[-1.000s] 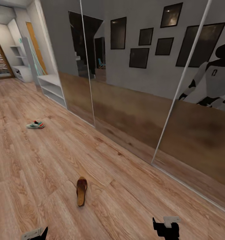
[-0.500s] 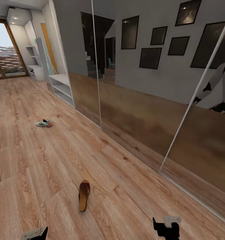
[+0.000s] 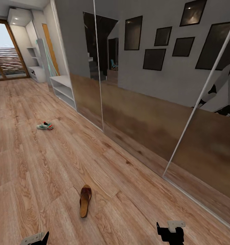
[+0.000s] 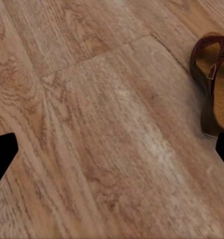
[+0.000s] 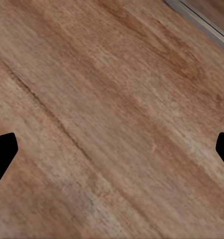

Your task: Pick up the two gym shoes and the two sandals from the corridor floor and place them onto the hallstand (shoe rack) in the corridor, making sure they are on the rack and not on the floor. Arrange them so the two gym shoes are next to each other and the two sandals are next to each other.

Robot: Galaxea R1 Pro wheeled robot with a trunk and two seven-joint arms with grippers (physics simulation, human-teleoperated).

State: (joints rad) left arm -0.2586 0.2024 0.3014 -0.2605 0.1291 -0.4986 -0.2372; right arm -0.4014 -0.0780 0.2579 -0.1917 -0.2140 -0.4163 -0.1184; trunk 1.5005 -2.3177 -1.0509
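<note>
A: Where are your grippers?
B: The left gripper [image 4: 112, 149] and right gripper [image 5: 112, 149] both hang low over the floor [image 3: 43, 163], fingers spread wide, empty.
A: And the shoes?
B: A sandal [image 3: 85, 200] lies just ahead of your left gripper; a sneaker [image 3: 45, 126] sits well beyond, near the rack [image 3: 62, 89].

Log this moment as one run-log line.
phase: approach | sandal on floor, nearest | gym shoe on floor, farther | left pincer open, empty | right pincer open, empty

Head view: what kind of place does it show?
Most likely a home corridor or entrance hall: wood-plank floor, a long mirrored sliding wardrobe, a low open shelf unit against the wall, plus a sandal and a sneaker left lying about.
</note>
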